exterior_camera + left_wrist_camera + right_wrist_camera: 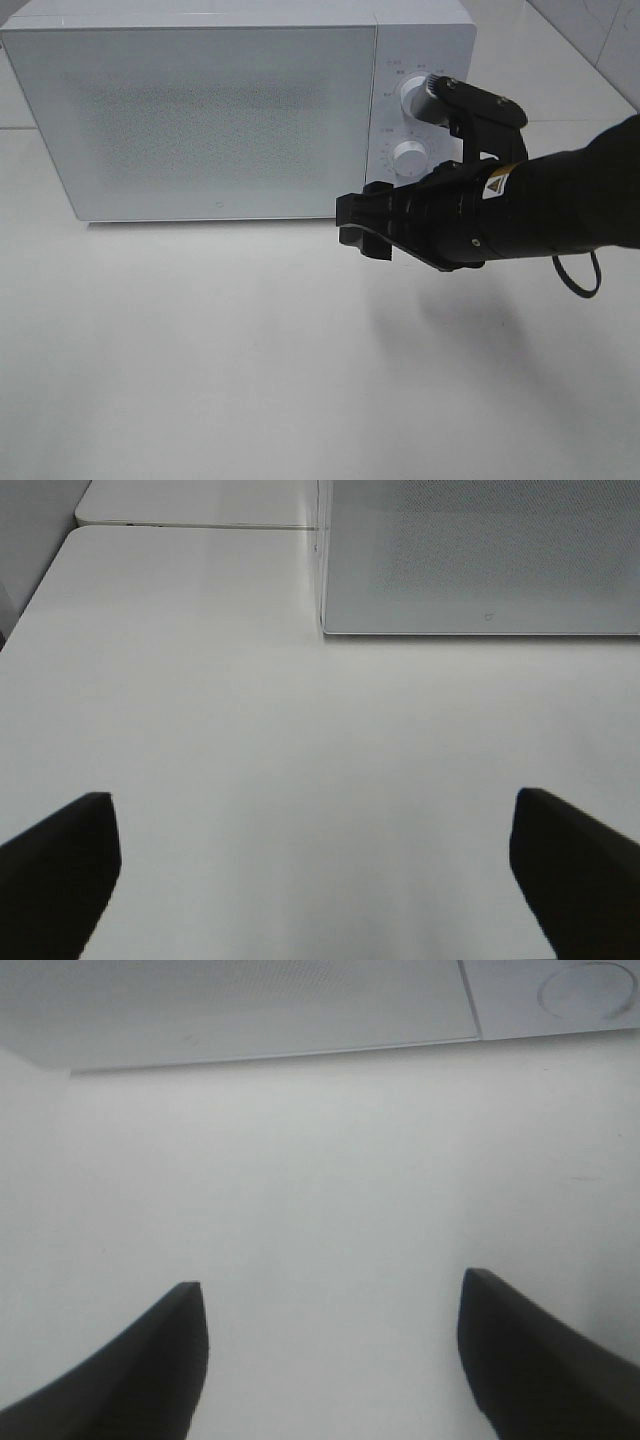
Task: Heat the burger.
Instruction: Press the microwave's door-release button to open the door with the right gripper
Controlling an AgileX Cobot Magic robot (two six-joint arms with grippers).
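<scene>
The burger is out of view in every frame. The white microwave [220, 110] stands at the back of the table with its door shut, and its frosted front hides whatever is inside. My right gripper [358, 228] hovers low in front of the door's lower right corner, pointing left, open and empty. The right wrist view shows its fingers [150, 1360] spread over bare table below the microwave's bottom edge [250, 1010]. My left gripper [312, 810] is open and empty over bare table, facing the microwave's left front corner [325, 610]. The left arm is outside the exterior high view.
Two round knobs, upper [418, 97] and lower [408, 158], sit on the microwave's control panel, partly behind my right arm. A black cable [582, 278] loops under that arm. The white table [200, 360] stretches in front of the microwave.
</scene>
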